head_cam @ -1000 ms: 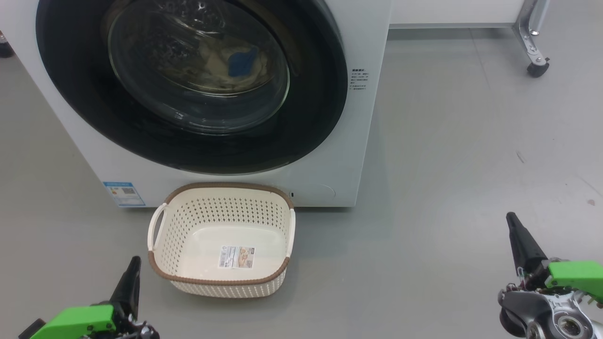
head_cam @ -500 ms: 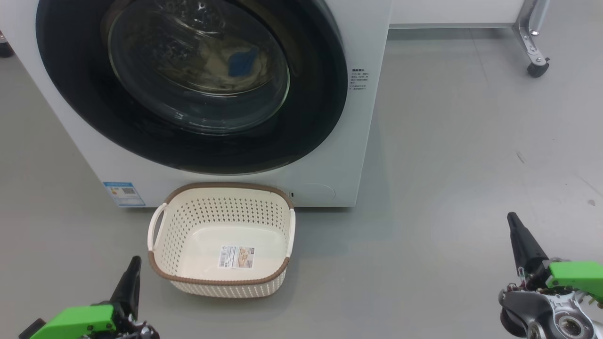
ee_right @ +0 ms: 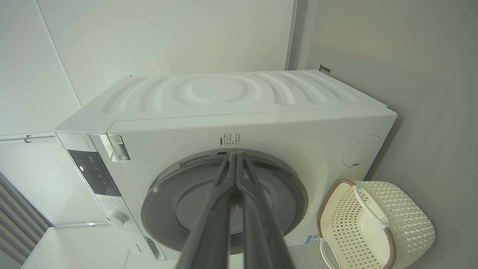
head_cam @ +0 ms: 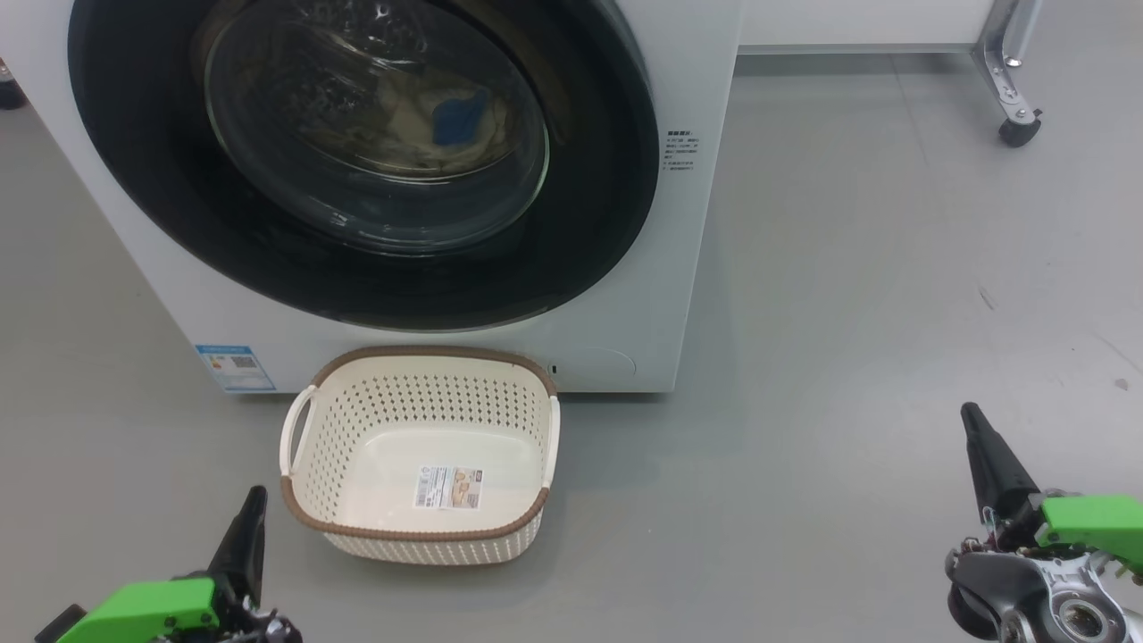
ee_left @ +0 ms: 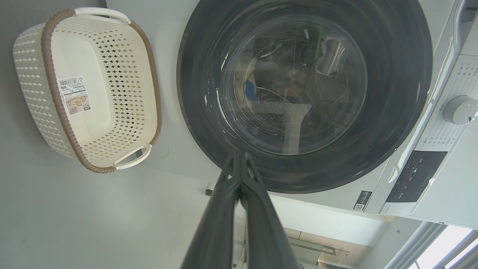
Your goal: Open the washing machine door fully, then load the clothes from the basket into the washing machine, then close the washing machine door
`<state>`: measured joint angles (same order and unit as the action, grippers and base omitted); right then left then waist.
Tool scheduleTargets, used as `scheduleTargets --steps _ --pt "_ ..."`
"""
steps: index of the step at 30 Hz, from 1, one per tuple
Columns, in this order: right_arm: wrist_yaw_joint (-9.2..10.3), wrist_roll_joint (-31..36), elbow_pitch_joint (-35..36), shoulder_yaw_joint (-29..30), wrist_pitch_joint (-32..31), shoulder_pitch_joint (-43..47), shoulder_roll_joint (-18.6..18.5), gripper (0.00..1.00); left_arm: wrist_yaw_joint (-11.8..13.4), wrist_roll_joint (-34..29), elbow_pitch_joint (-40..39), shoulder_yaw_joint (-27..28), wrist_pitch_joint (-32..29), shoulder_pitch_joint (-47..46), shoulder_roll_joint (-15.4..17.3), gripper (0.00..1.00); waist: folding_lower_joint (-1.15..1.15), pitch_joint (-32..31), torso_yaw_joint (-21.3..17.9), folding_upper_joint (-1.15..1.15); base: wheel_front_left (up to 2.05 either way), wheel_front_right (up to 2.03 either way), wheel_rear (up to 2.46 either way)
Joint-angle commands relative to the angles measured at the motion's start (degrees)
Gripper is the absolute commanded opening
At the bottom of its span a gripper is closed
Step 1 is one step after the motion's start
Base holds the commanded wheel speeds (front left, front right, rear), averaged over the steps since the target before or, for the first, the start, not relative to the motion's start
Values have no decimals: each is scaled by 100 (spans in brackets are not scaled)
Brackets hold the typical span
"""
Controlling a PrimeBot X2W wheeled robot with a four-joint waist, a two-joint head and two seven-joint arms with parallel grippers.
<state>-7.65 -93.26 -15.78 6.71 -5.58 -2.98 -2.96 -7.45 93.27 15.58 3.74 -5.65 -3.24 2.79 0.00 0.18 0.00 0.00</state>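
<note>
Shut washing machine door (head_cam: 580, 223), clothes (head_cam: 455, 116) behind its glass. The basket (head_cam: 429, 353) sits on the floor (head_cam: 848, 313) just before it; its base label (head_cam: 449, 488) seems too small to read. The left fingers (head_cam: 243, 545) and right fingers (head_cam: 991, 464) are pressed together, empty.

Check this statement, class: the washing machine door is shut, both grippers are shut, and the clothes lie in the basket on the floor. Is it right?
No. The head view shows the basket empty on the floor; the clothes lie inside the washing machine, behind the shut washing machine door. The left gripper and right gripper are indeed shut.
</note>
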Motion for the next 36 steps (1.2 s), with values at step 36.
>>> scheduleTargets --steps 36 --pt "16 73 178 -62 -56 -316 -26 0 -3 -85 -155 247 -59 -292 35 0 0 0 0 0 0 0 0"
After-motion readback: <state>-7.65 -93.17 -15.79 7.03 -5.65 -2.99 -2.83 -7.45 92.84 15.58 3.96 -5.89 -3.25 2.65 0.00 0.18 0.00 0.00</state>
